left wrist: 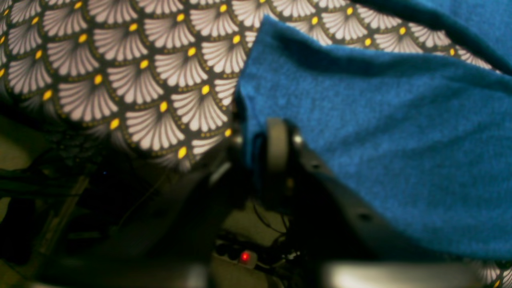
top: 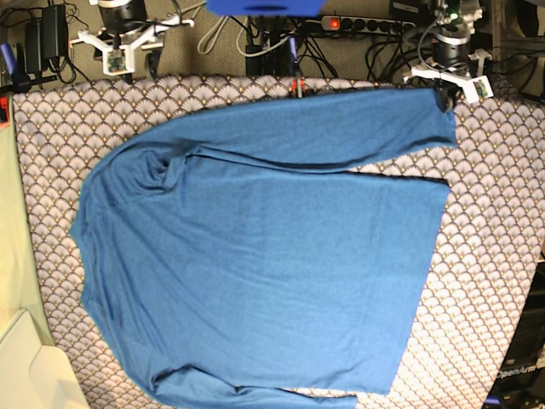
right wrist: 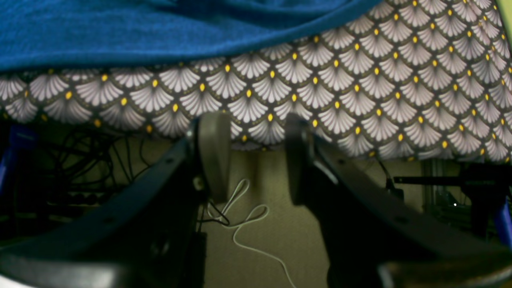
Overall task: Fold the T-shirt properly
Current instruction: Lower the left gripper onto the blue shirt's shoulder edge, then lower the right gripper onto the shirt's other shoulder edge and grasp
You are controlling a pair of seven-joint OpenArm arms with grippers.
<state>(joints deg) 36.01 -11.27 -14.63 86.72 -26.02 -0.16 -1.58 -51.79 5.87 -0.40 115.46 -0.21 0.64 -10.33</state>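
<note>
The T-shirt [top: 255,256] lay spread flat across the middle of the surface [top: 494,256], collar end to the left, hem to the right. One sleeve ran along the far edge toward the right, where the left gripper [top: 444,95] sat at its cuff. The right gripper [top: 128,51] stood beyond the far-left edge, apart from the cloth.

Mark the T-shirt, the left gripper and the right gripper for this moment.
T-shirt [top: 272,256]: base view, middle of the torso panel.
left gripper [left wrist: 260,146]: left wrist view, between the fingertips, shut on the sleeve cuff edge.
right gripper [right wrist: 256,156]: right wrist view, open gap between the fingertips, off the tablecloth's edge.
</note>
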